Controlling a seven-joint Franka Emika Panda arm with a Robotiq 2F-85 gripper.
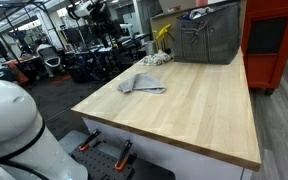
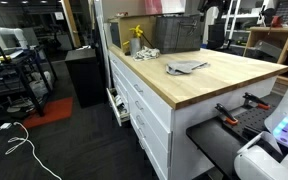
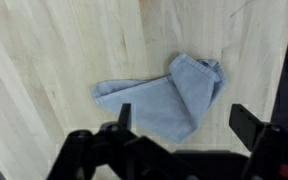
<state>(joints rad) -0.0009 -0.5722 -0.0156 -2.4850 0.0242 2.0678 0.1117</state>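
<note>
A crumpled grey-blue cloth [image 3: 169,95] lies flat on the light wooden tabletop [image 3: 54,50]. In the wrist view my gripper [image 3: 184,120] hangs above it, jaws wide apart with nothing between them; the left fingertip overlaps the cloth's lower edge, the right fingertip is over bare wood. The same cloth [image 1: 143,84] shows in both exterior views, near the middle of the table [image 2: 187,67]. The gripper itself also appears in the exterior views.
A grey basket [image 1: 208,38] and a yellow object [image 1: 163,34] stand at the table's far end, seen again as the basket [image 2: 178,34] and yellow object [image 2: 136,38]. A red cabinet [image 1: 275,45] is beside the table. Clamps [image 1: 125,152] sit on the black plate beside the table.
</note>
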